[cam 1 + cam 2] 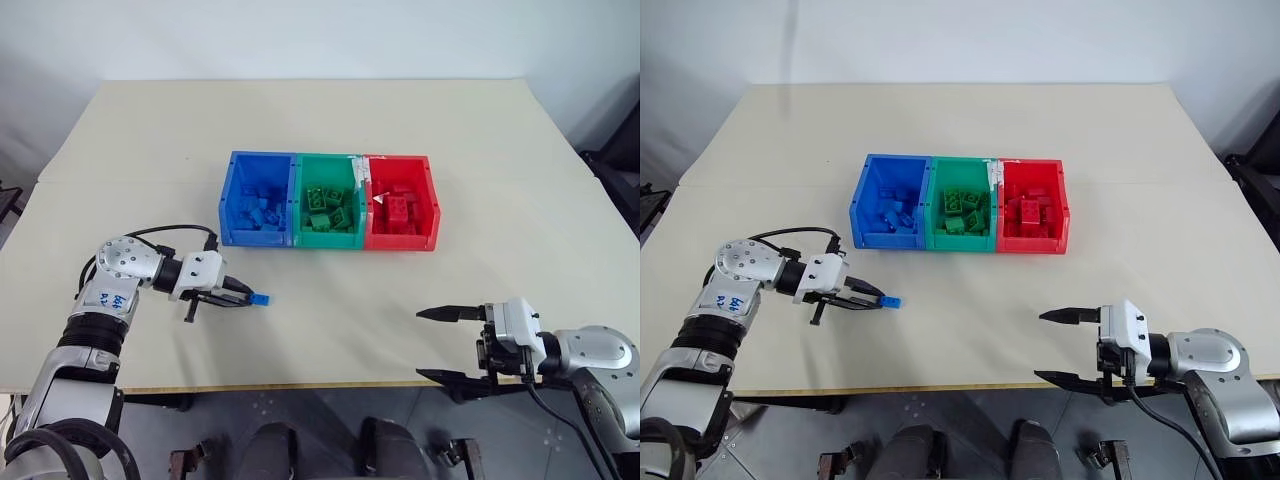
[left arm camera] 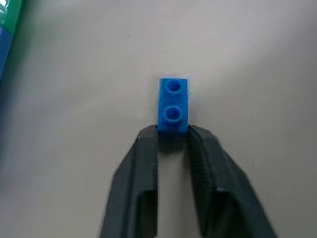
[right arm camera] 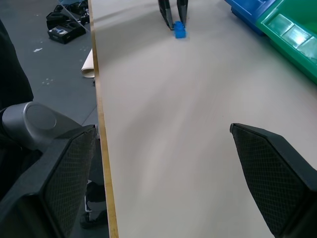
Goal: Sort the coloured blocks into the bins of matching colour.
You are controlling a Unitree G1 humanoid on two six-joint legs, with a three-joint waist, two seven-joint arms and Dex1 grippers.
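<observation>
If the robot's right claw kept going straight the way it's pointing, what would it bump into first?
Probably nothing soon. The open right gripper points across bare table toward the left gripper, which is pinching a blue block. That block and gripper would likely come first, though depth is hard to judge.

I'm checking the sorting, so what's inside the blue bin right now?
The blue bin holds a loose pile of blue blocks. Its near wall hides the front of the floor, so an exact count isn't possible.
</observation>
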